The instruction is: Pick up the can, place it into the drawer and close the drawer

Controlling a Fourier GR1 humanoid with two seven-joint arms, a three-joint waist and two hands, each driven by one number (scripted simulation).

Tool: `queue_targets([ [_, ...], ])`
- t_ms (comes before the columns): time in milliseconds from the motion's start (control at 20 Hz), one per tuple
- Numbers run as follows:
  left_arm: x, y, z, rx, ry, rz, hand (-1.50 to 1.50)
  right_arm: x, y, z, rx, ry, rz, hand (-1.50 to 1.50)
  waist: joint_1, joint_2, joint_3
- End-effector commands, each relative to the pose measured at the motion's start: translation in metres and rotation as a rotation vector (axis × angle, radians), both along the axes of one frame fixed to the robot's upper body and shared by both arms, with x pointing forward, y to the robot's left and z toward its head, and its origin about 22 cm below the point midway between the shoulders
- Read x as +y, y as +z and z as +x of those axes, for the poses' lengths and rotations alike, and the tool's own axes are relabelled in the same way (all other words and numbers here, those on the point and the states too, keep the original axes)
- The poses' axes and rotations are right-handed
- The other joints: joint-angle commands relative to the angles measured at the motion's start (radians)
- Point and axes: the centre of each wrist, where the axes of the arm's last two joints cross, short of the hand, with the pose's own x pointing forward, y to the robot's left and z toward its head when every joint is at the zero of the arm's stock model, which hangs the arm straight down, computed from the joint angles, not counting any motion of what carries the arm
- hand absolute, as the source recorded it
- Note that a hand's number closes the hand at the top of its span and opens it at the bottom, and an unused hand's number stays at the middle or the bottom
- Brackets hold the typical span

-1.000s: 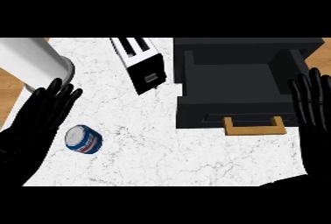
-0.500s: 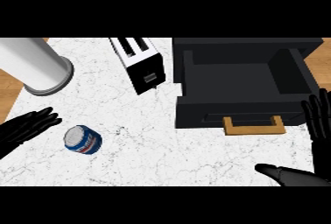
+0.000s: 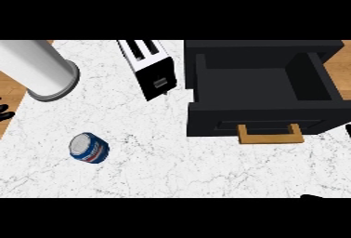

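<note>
The can (image 3: 88, 148) was left alone on the counter (image 3: 165, 167), and the hands' state could not be told.

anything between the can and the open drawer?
Nothing: in the head view only bare white marble counter lies between the can and the drawer. The toaster stands farther back, clear of that stretch.

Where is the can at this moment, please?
In the head view the can stands on the white marble counter at the lower left, below the large white cylinder and left of the open black drawer, with no hand touching it.
</note>
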Motion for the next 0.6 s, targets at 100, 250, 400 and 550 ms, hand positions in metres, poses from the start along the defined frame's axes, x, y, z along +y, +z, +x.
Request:
queue_targets([
  [100, 0.033, 0.013, 0.001, 0.052, -0.069, -0.041, -1.50, -0.029, -0.008, -0.012, -0.021, 0.005, 0.016, -1.50, 0.005, -0.001, 0.001],
  [250, 0.016, 0.002, 0.014, 0.097, -0.074, -0.072, -1.50, -0.043, 0.002, -0.023, 0.011, 0.018, -0.010, -1.50, -0.004, -0.001, 0.001],
  [400, 0.021, 0.006, 0.017, 0.183, -0.067, -0.079, -1.50, -0.038, -0.002, -0.024, 0.007, 0.020, -0.023, -1.50, -0.001, 0.000, 0.001],
  [550, 0.017, 0.009, 0.018, 0.224, -0.090, -0.107, -1.50, -0.035, -0.019, -0.034, -0.019, 0.012, 0.003, -1.50, 0.000, -0.001, 0.002],
])
